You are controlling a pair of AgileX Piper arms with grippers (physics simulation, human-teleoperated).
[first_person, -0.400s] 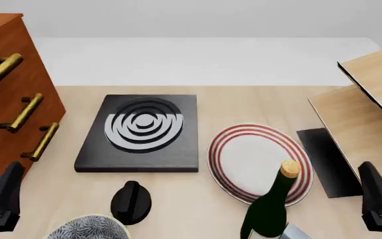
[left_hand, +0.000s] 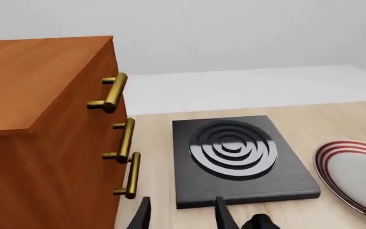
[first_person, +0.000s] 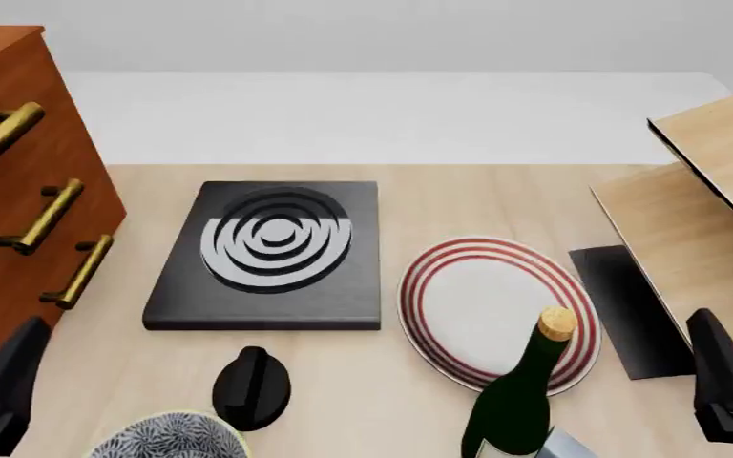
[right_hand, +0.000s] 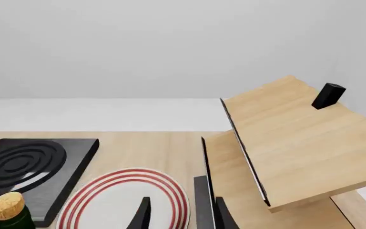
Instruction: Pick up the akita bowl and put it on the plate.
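Note:
The akita bowl point(first_person: 169, 439), dark navy-and-white patterned with a pale rim, sits at the near left of the table, cut off by the front view's lower edge. The plate point(first_person: 500, 310), white with red rings, lies right of centre; it also shows as the plate point(left_hand: 354, 174) and the plate point(right_hand: 129, 200). My left gripper point(first_person: 10, 377) stands open to the left of the bowl, apart from it; its fingers point(left_hand: 141, 217) hold nothing. My right gripper point(first_person: 720, 372) is open at the near right, and its fingers point(right_hand: 224, 214) are empty beside the plate.
A black slab point(first_person: 271, 253) with grey rings lies left of the plate. A black knob point(first_person: 252, 386) sits just behind the bowl. A corked green bottle point(first_person: 519, 396) stands at the plate's near edge. A wooden drawer cabinet point(first_person: 10, 191) stands left, wooden shelf boards point(first_person: 698, 219) right.

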